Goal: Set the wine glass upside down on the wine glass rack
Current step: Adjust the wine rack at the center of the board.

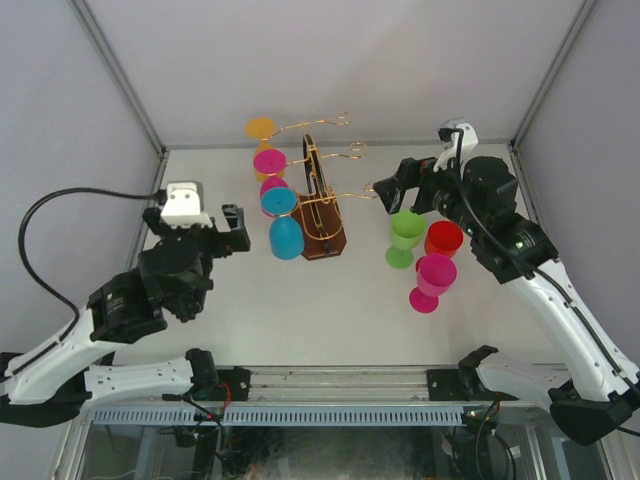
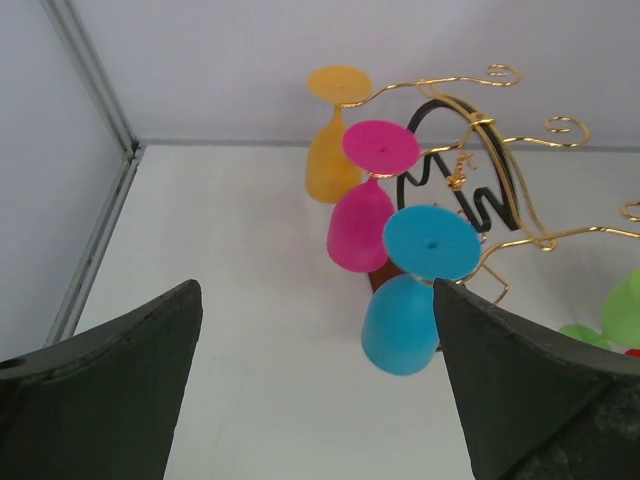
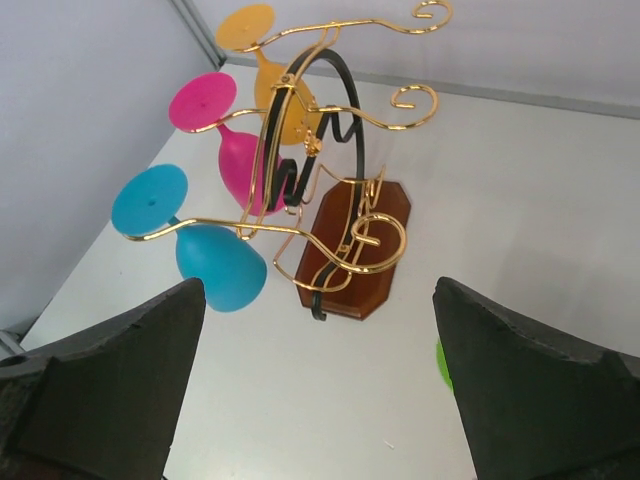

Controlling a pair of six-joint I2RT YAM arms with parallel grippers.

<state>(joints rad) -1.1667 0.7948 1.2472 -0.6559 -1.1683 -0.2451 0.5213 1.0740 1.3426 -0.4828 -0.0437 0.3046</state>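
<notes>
The wine glass rack [image 1: 322, 205] is a gold wire stand with a black band on a brown base, at the middle back of the table. Three glasses hang upside down on its left arms: orange [image 1: 261, 128], pink [image 1: 270, 162] and blue [image 1: 284, 232]. Its right arms are bare. Green [image 1: 405, 236], red [image 1: 443, 238] and pink [image 1: 433, 280] glasses stand upright to its right. My left gripper [image 1: 236, 230] is open and empty, left of the blue glass [image 2: 400, 325]. My right gripper [image 1: 385, 188] is open and empty, above the table right of the rack [image 3: 350, 250].
The white table [image 1: 300, 320] is walled at the back and both sides. The green glass shows as a sliver by my right finger in the right wrist view [image 3: 441, 365] and at the right edge of the left wrist view [image 2: 625, 300].
</notes>
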